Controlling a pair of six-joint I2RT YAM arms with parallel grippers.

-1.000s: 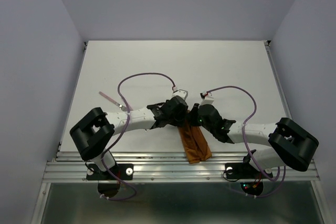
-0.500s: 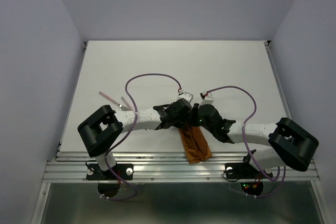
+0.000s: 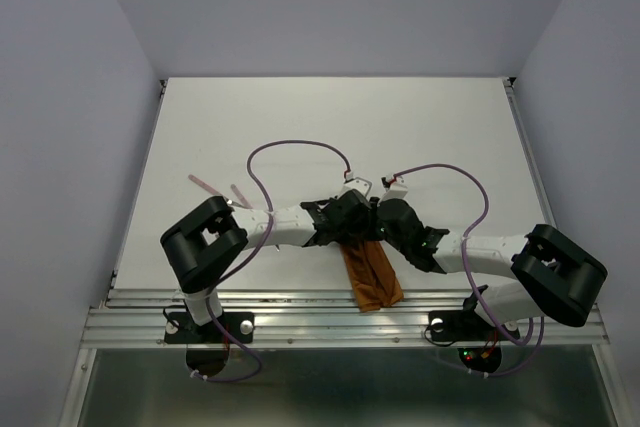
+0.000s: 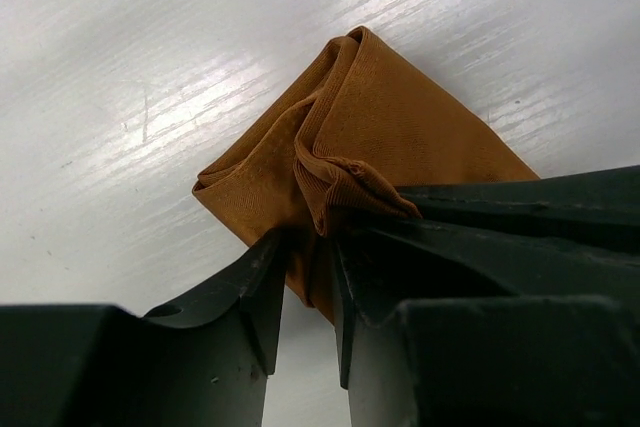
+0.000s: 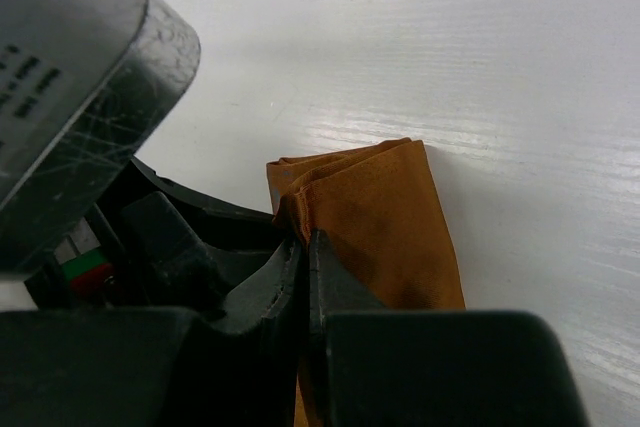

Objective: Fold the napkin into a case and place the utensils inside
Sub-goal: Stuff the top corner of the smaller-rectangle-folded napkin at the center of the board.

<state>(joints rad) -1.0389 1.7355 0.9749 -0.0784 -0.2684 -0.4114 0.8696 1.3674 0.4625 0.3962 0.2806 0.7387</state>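
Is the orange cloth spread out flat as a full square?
No, the orange cloth is folded into a narrow strip near the front edge of the table.

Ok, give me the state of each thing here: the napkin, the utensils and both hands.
napkin: folded into a narrow strip, lying on the table near its front edge, far end bunched up.
utensils: lying on the table off to the left, outside the napkin.
left hand: closing on a raised fold at the napkin's end.
right hand: shut on the napkin's edge.
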